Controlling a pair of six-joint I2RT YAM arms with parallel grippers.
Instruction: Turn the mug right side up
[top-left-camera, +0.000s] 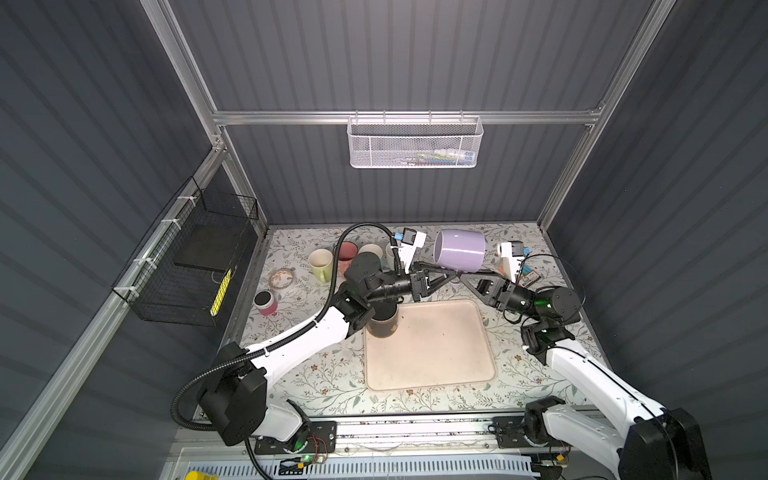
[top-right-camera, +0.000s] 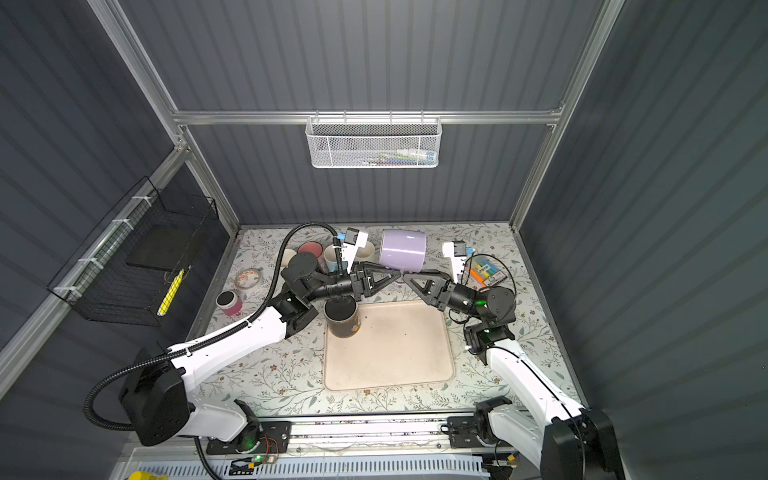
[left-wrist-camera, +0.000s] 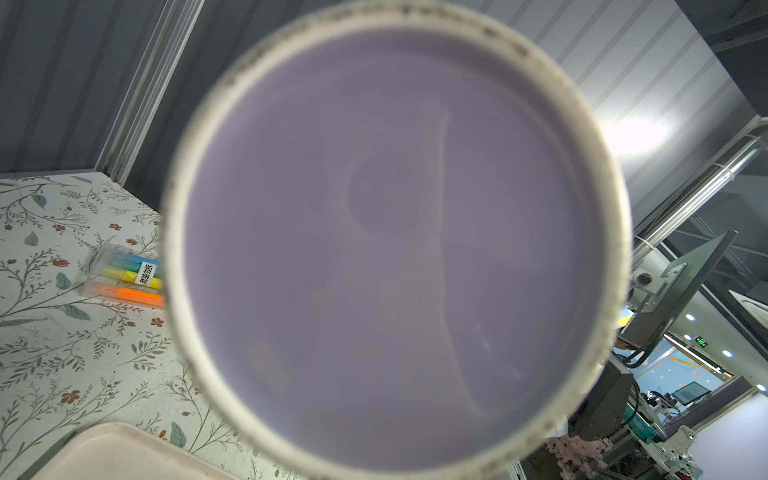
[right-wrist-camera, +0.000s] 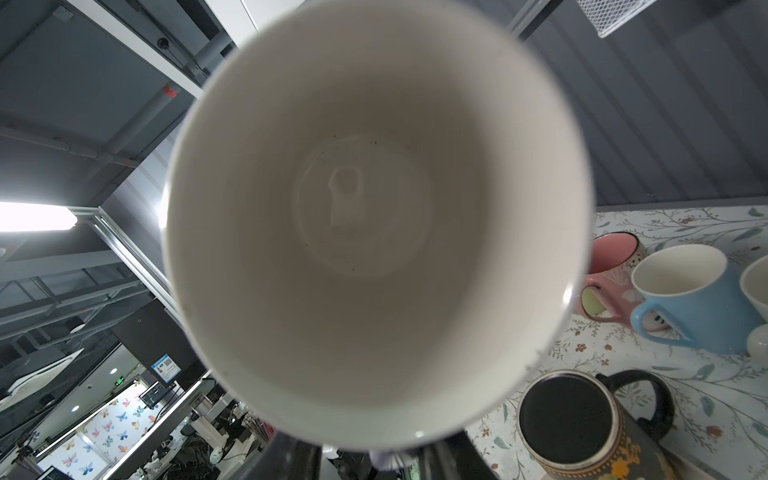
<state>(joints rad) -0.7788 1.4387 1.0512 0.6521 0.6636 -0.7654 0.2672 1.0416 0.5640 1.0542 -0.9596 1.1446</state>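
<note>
Two grippers meet tip to tip beneath the lavender mug (top-left-camera: 459, 249), which hangs in the air above the back of the counter (top-left-camera: 316, 374), beyond the far edge of the beige tray (top-left-camera: 432, 357). The left gripper (top-left-camera: 451, 274) is pinched on the mug's underside. The right gripper (top-left-camera: 463, 277) has a dark finger (right-wrist-camera: 449, 457) on either side of a lavender piece at the rim, and I cannot tell whether they press on it. The mug lies on its side. Its flat base fills the left wrist view and its white inside opens toward the right wrist camera. A dark mug (top-left-camera: 382, 322) stands upright on the tray's far-left corner, under the left arm. Pink (right-wrist-camera: 611, 266) and blue (right-wrist-camera: 698, 299) mugs stand upright at the back of the counter. A pack of highlighters (left-wrist-camera: 124, 282) lies flat near the right wall.
</note>
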